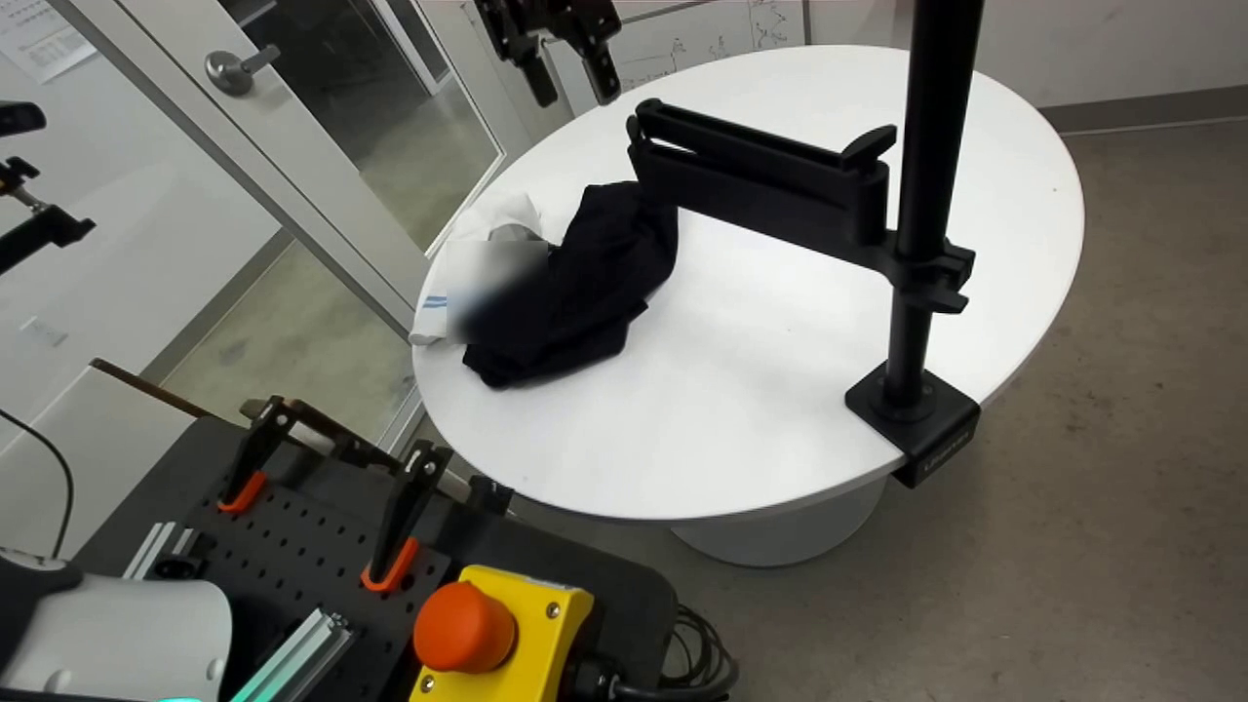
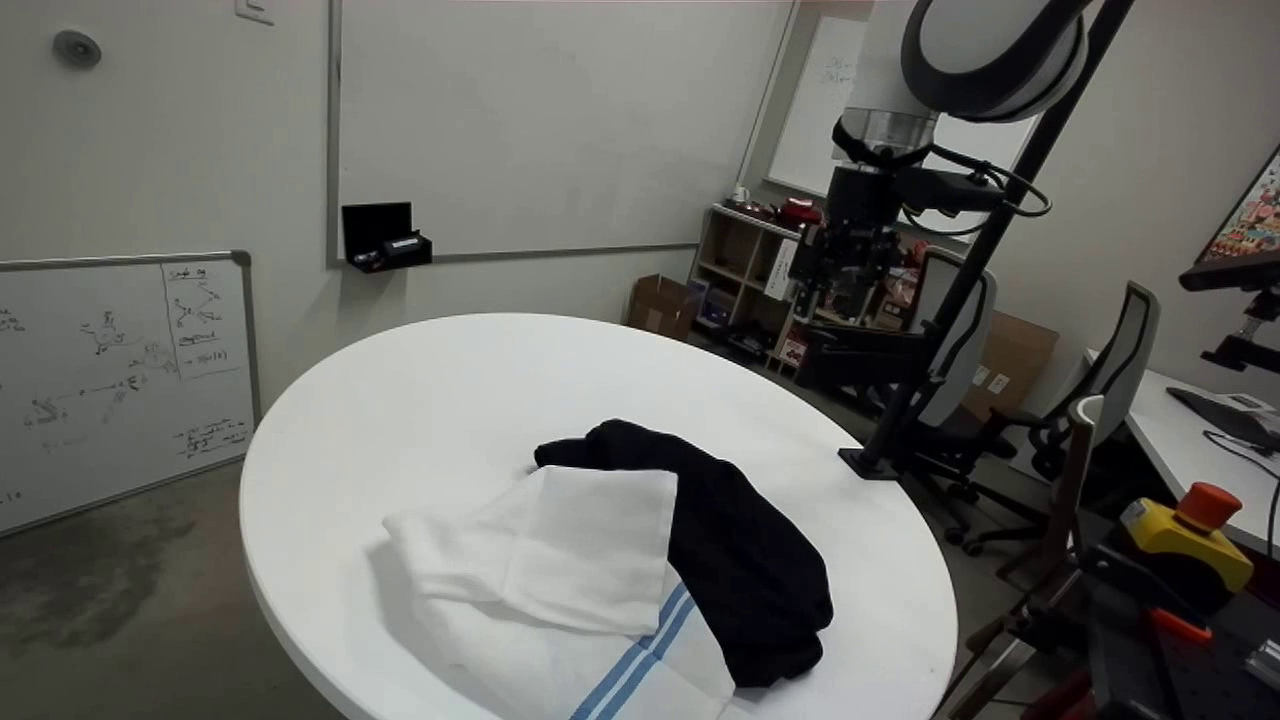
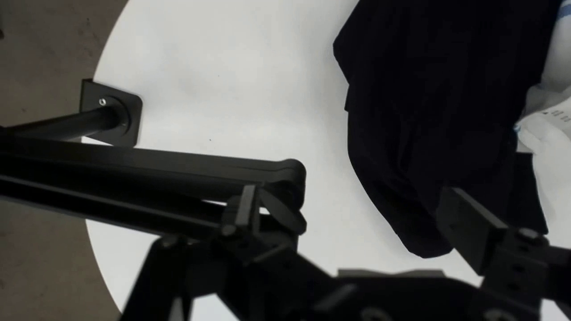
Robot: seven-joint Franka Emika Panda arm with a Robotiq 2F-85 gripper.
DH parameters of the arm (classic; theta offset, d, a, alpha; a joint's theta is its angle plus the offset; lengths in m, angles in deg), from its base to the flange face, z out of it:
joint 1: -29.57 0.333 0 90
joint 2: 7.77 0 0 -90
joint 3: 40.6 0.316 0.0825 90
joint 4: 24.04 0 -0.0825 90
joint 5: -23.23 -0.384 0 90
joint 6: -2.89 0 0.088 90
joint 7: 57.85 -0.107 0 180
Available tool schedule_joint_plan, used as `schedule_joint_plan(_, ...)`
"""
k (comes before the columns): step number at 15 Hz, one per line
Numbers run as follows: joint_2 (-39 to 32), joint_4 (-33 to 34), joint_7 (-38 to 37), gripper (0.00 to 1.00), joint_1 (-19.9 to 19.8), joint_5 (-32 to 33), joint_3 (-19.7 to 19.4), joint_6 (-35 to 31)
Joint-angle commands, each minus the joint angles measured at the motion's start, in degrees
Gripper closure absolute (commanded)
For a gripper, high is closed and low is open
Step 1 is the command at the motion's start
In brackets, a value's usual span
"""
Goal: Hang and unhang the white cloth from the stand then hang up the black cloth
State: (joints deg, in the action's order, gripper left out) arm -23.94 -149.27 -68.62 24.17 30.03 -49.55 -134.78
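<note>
- In the wrist view, one Robotiq gripper (image 3: 348, 196) reached in from the bottom of the frame, its two fingers (image 3: 473, 236) spread wide with nothing pinched between them.
- There the black cloth (image 3: 437, 125) lay at upper right, the white cloth (image 3: 553, 151) showed at the right edge, and the bare arm of the stand (image 3: 156, 171) ran in from the left.
- With both cloths down, the white cloth's turn was either unbegun or finished; this moment alone could not settle it. The gripper's place near the black cloth made hanging that one the likelier step.
- The next move, then, called for lowering onto a raised fold, pinching it, and lifting higher than the arm to drape.
- In an exterior view, one round white table (image 1: 749, 302) took the upper middle: one stand at right, one black and one white cloth left of centre.
- Lower left held one emergency-stop button (image 1: 465, 627) and two clamps (image 1: 398, 522).
- In an exterior view, two blue stripes (image 2: 623, 661) marked the white cloth at lower centre, touching the black cloth on its right.
</note>
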Motion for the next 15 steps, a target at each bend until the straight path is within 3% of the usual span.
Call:
schedule_joint_plan(1,-0.3,0.4,3.7,0.0,-0.7,-1.7,0.8,3.8)
schedule_joint_plan(12,-1.2,-0.8,3.6,0.0,-0.6,-0.2,0.5,3.6)
schedule_joint_plan(15,-3.1,-1.9,2.0,0.0,0.2,2.6,-0.3,0.4)
